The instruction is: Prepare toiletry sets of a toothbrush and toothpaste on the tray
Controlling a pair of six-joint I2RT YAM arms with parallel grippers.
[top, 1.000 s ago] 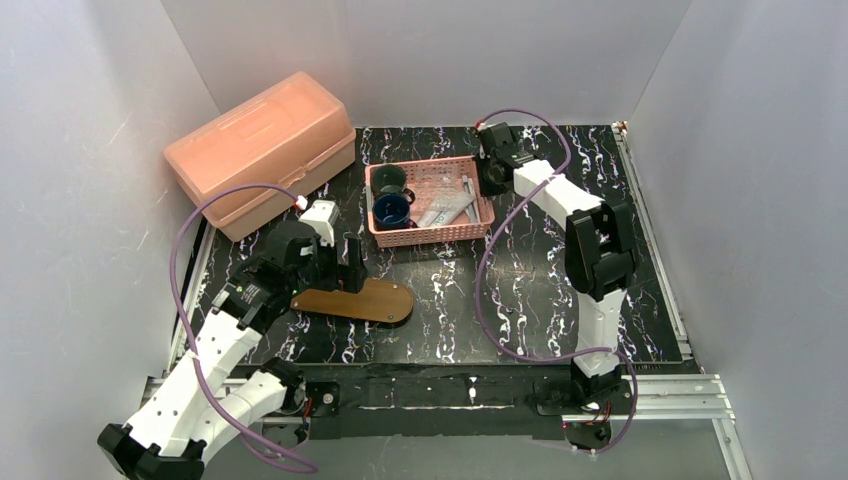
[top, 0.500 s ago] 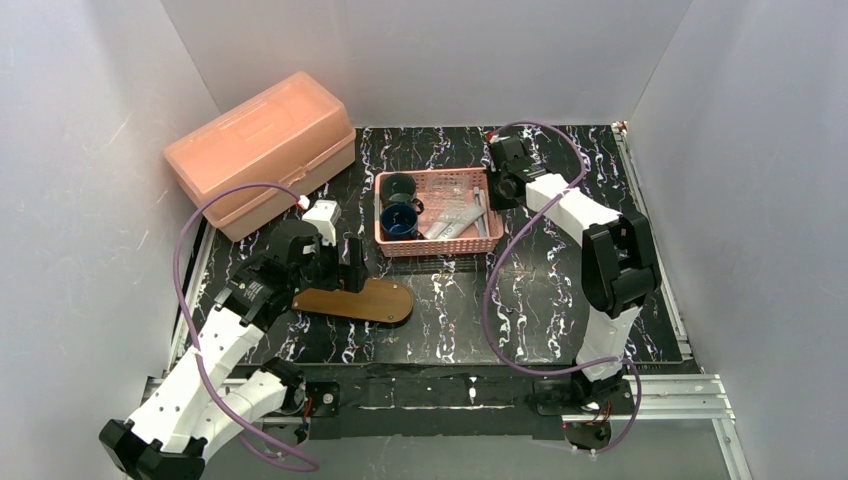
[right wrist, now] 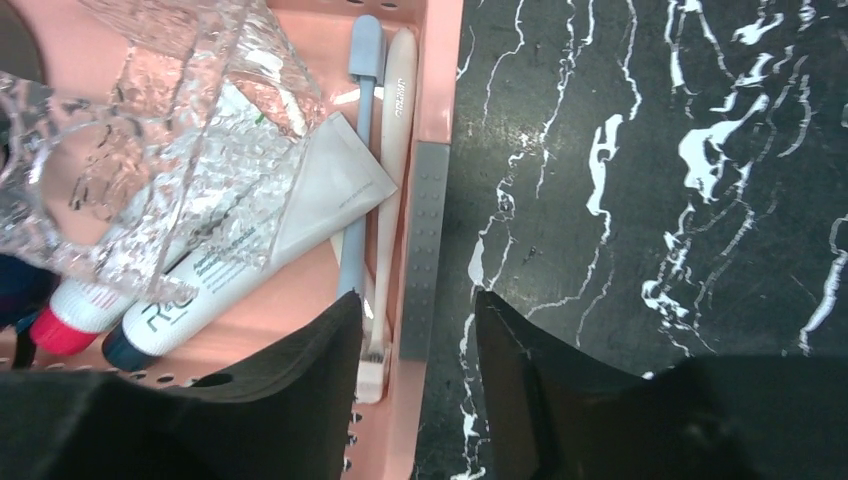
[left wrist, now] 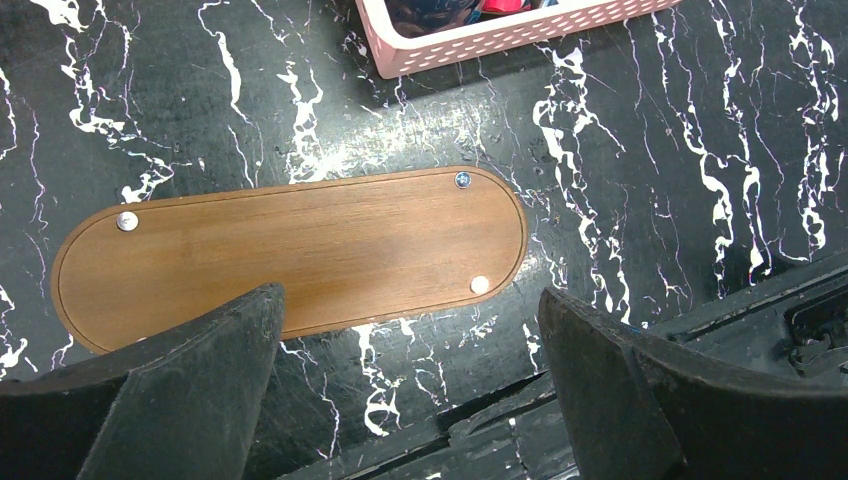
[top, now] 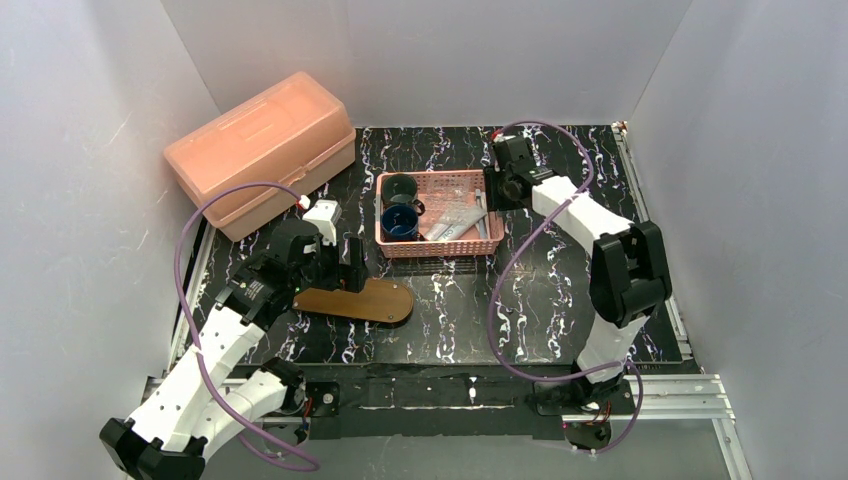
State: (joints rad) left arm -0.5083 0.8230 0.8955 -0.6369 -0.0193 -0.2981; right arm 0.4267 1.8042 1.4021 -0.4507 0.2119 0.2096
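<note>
The brown oval wooden tray [top: 368, 301] lies bare at front left; it also shows in the left wrist view [left wrist: 300, 245]. My left gripper [top: 350, 276] [left wrist: 408, 296] hovers open and empty over the tray's near edge. The pink basket [top: 480, 238] holds white toothpaste tubes [right wrist: 250, 240] and two toothbrushes, one pale blue [right wrist: 362, 120] and one white [right wrist: 397, 150], along its right wall. My right gripper [top: 493, 192] [right wrist: 418, 296] is open and straddles that wall [right wrist: 428, 230], with one finger inside the basket over the brush heads and the other outside.
Two dark cups, one green and one blue, and a crinkled clear plastic box [right wrist: 150, 120] also sit in the basket. A large orange lidded box [top: 262, 148] stands at back left. White enclosure walls close in the left, right and far sides.
The pink basket has slid a little to the right, together with my right gripper at its right wall. My left arm and the tray have not moved.
</note>
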